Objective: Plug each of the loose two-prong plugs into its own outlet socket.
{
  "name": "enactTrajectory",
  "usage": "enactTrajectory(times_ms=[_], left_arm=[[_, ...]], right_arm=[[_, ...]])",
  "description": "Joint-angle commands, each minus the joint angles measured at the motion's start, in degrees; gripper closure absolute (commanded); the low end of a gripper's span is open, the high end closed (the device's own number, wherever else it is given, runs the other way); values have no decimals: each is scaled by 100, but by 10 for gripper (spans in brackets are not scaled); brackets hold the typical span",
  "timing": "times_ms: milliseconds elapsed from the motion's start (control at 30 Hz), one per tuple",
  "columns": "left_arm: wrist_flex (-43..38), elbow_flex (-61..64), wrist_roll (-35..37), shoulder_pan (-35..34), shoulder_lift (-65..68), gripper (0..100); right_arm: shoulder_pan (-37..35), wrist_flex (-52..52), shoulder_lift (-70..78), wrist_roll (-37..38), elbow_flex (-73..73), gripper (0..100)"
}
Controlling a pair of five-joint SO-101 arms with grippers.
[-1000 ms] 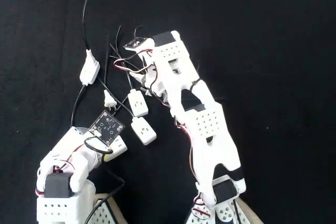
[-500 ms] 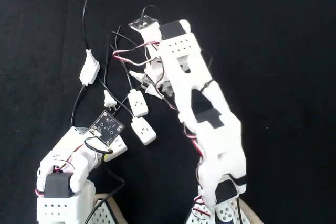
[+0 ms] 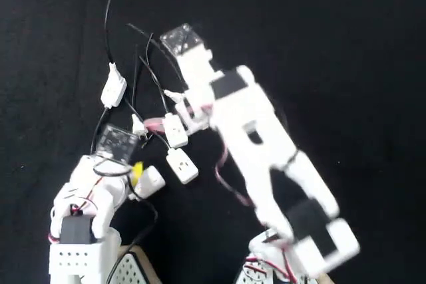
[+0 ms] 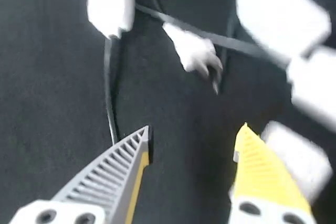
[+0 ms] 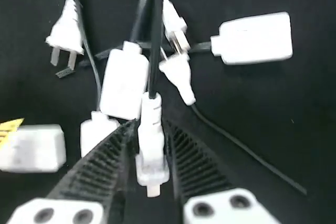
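Observation:
In the right wrist view my right gripper (image 5: 149, 127) is shut on a white two-prong plug (image 5: 150, 145), whose black cable runs away over a white socket (image 5: 124, 85). Two more plugs (image 5: 65, 32) (image 5: 178, 74) lie loose nearby. In the left wrist view my left gripper (image 4: 195, 129) stands open above the black cloth, nothing between its grey and yellow fingers (image 4: 260, 166). A loose plug (image 4: 191, 53) lies just ahead of it. From above, that plug (image 3: 138, 124) lies between several white sockets (image 3: 175, 130) (image 3: 182, 164) (image 3: 150, 181); the right arm (image 3: 246, 124) slants over them.
Another socket (image 3: 113, 88) lies far left on its black cable. A further socket (image 5: 254, 38) sits off to one side of the right gripper. Thin black cables (image 3: 143, 58) cross among the sockets. The black cloth (image 3: 346, 64) on the right side holds nothing.
The right arm has lifted and twisted, its gripper rising higher above the table. The left arm's wrist has shifted slightly forward.

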Motion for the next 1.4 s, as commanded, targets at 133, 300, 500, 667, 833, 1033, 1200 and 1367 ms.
enactTrajectory(times_ms=[133,300,500,667,833,1033,1200,1367], left_arm=[[-1978,-611,2101,-31,-35,739],[-2629,-549,2971,13,-35,739],[-2769,-593,3033,576,-35,737],[-2716,-716,2998,1349,-35,737],[-1670,-1437,2989,1437,-35,737],[-844,-1886,2989,1446,-35,738],[-466,-1956,2382,1358,-35,737],[-105,-1886,1521,549,-35,737]], right_arm=[[-941,-2215,-3248,-62,3240,987],[-1292,-2558,-5226,-62,4453,987],[-2031,-2760,-6747,-88,5516,987],[-2048,-3349,-6633,-70,5930,987],[-2048,-3499,-6255,-62,5930,987],[-2031,-3815,-5807,79,5912,987],[-1459,-3789,-5525,53,5516,987],[-633,-3824,-5147,-237,4919,987]])
